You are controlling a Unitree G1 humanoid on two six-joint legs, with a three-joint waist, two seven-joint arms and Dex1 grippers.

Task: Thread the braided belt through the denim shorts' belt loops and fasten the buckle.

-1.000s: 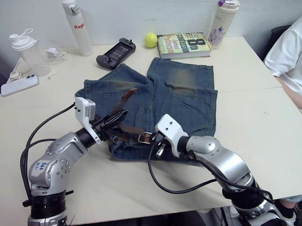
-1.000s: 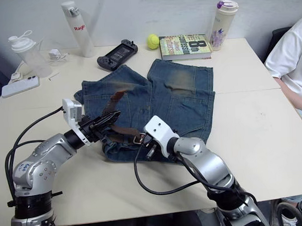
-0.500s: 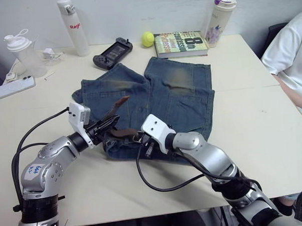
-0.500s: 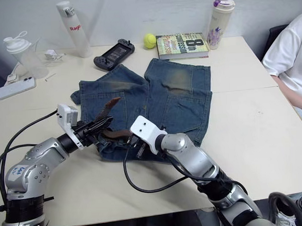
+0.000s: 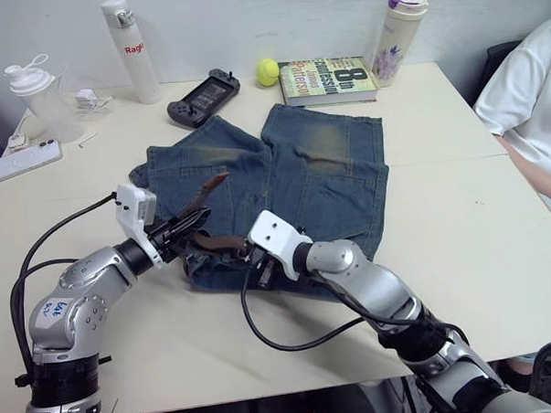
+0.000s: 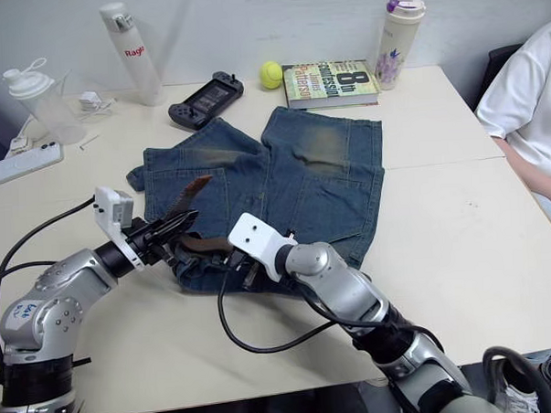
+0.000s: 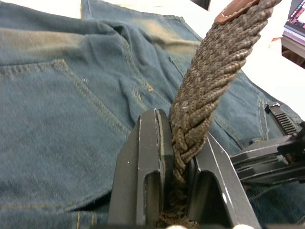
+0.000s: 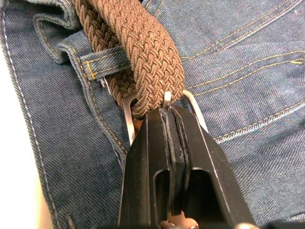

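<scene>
- The left gripper clamps the braided belt, whose free end rises tilted above the denim shorts.
- The right gripper is pinched shut on the buckle at the waistband, just beside a belt loop.
- The wrist close-ups reveal both grips; the head view adds the table, book and bottles.

The braided belt is rough woven cord; the denim shorts matt faded cloth; the buckle smooth shiny metal.
</scene>
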